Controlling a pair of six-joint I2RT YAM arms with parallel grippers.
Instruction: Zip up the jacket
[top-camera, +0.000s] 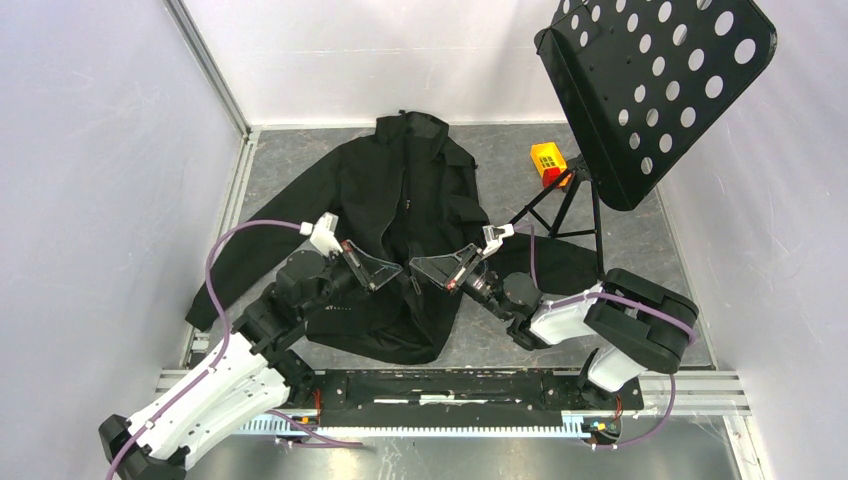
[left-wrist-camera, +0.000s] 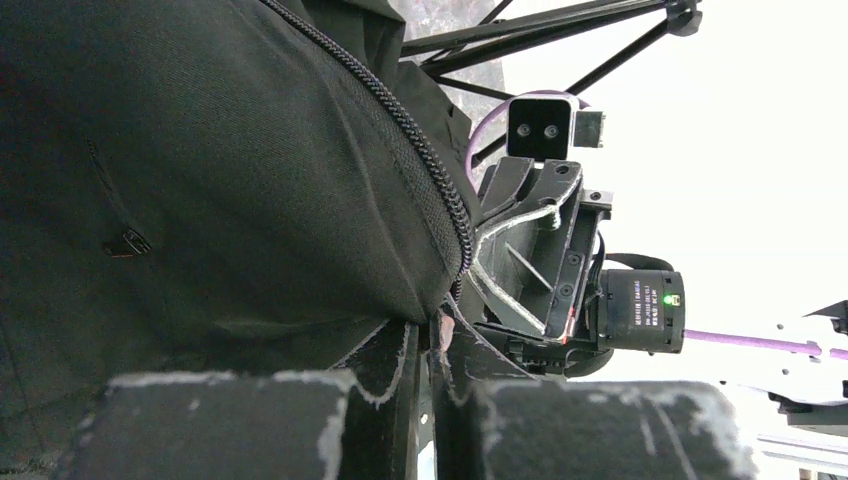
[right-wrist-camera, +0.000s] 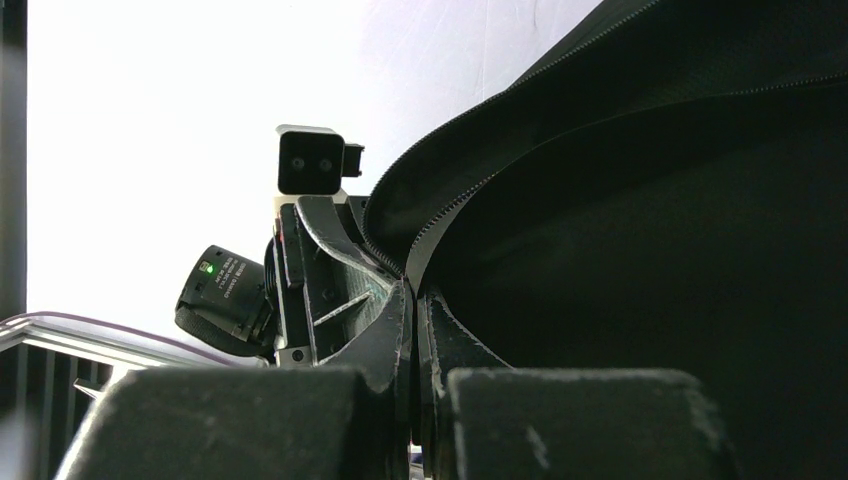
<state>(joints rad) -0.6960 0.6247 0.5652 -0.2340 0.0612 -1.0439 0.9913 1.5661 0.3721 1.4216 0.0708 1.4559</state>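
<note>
The black jacket (top-camera: 400, 190) lies flat on the grey table, collar at the far end, its front zipper running toward me. Both grippers meet tip to tip at the lower part of that zipper. My left gripper (top-camera: 398, 280) is shut, pinching the jacket's (left-wrist-camera: 220, 200) front edge where the zipper teeth (left-wrist-camera: 440, 190) end, its jaws (left-wrist-camera: 440, 330) closed together. My right gripper (top-camera: 416, 268) is shut too, with the zipper tape (right-wrist-camera: 420, 235) of the jacket (right-wrist-camera: 650, 230) running down between its jaws (right-wrist-camera: 412, 295). The zipper slider is hidden.
A black perforated music stand (top-camera: 655, 80) leans over the table's far right, its tripod legs (top-camera: 560, 205) beside the jacket's right sleeve. An orange and yellow block (top-camera: 548, 160) sits by the stand. White walls close in left and right. A metal rail (top-camera: 450, 385) runs along the near edge.
</note>
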